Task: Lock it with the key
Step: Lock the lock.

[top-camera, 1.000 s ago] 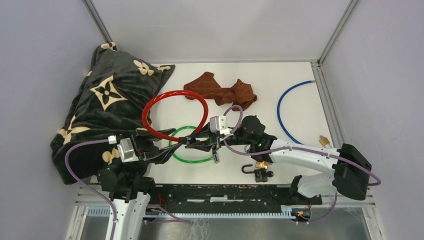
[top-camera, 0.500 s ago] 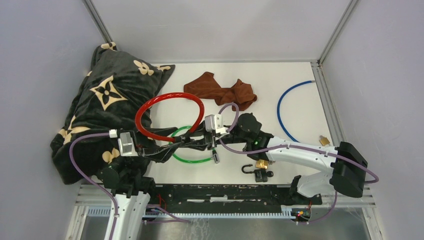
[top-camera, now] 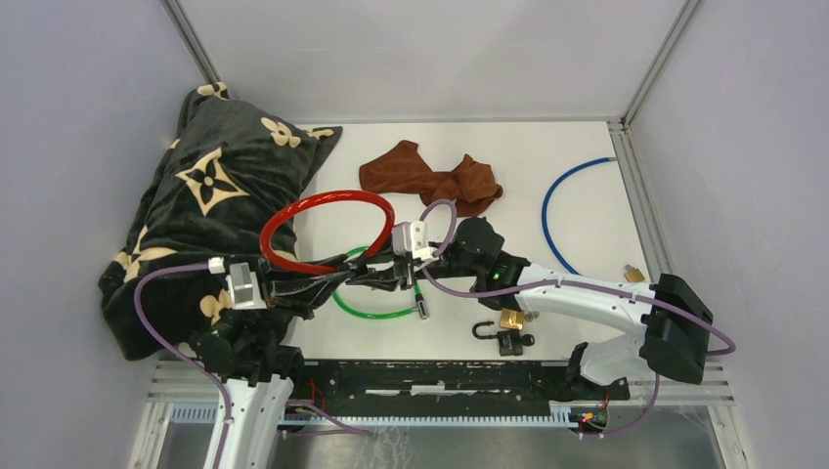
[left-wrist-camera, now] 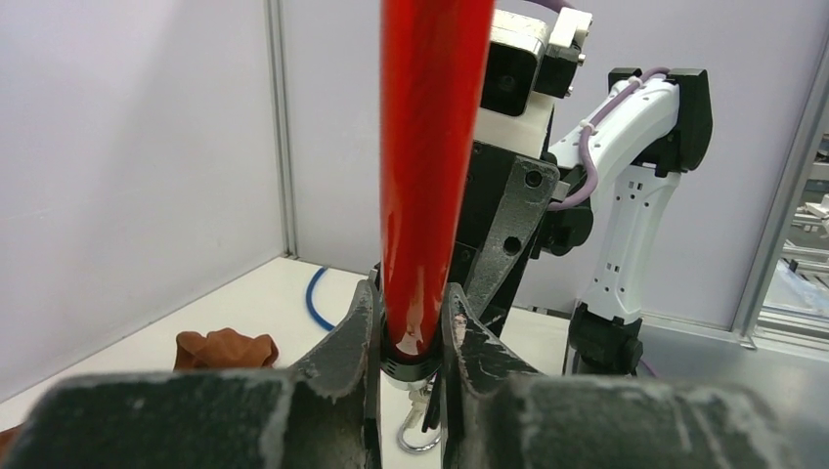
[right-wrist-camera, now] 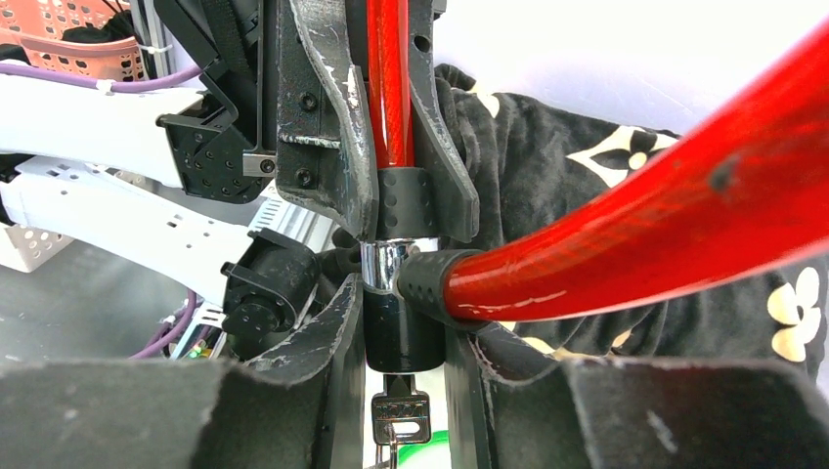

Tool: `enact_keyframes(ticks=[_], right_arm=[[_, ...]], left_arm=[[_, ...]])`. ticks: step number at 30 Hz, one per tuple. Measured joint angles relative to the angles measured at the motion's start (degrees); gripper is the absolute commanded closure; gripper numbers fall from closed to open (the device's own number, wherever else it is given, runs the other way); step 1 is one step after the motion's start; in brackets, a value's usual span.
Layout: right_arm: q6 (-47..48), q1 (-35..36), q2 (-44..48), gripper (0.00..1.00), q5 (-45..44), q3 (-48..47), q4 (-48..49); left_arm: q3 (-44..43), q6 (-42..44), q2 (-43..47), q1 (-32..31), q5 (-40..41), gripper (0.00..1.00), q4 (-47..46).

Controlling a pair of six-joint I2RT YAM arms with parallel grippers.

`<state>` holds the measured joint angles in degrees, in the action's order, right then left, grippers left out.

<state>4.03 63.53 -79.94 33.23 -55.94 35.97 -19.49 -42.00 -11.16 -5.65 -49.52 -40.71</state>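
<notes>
Right wrist view: the right end effector (right-wrist-camera: 403, 313) grasps the red cable lock (right-wrist-camera: 626, 244) by its barrel, key (right-wrist-camera: 399, 412) hanging just below; the left end effector (left-wrist-camera: 411, 303) clenches the cable end just beyond.

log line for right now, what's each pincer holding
left pincer: shut on red cable | right pincer: shut on lock barrel | key: hanging under barrel

red cable lock (top-camera: 332, 197), green loop (top-camera: 376, 313), brown cloth (top-camera: 430, 181), black-and-cream flowered blanket (top-camera: 210, 210)

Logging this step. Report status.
Left hand shut on red cable. Right hand shut on lock barrel, key hanging below. Green cable underneath, not blocking.
</notes>
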Motion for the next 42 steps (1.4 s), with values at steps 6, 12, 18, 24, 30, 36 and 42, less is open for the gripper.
enact_keyframes(ticks=[6,12,18,24,30,36,42], right_arm=[[1.11,0.09,0.42,0.29,0.00,0.11,-0.24],[0.00,-1.66,6.05,0.17,-0.31,3.30,0.83],[-5.42,-2.78,7.76,0.26,-0.33,3.28,3.87],[-11.85,-2.78,5.70,0.52,-0.09,1.49,6.93],[-16.79,-2.78,4.09,1.00,1.18,0.00,9.68],[-17.59,-2.95,4.83,1.00,-0.35,-0.15,8.37],[-15.43,-3.30,9.60,1.00,-3.80,-0.15,5.35]], left_arm=[[0.83,0.55,1.86,-0.11,2.27,0.98,0.04],[0.83,2.16,2.32,-0.11,3.54,0.98,-1.84],[0.83,3.30,2.36,-0.11,2.86,0.98,-2.75],[0.83,3.30,2.47,-0.11,2.23,0.98,-2.71],[1.16,3.32,3.17,-0.11,1.11,0.98,-2.36],[1.33,3.52,4.02,-0.22,1.07,0.98,-1.66],[2.36,4.59,4.61,-0.22,1.42,0.98,-0.96]])
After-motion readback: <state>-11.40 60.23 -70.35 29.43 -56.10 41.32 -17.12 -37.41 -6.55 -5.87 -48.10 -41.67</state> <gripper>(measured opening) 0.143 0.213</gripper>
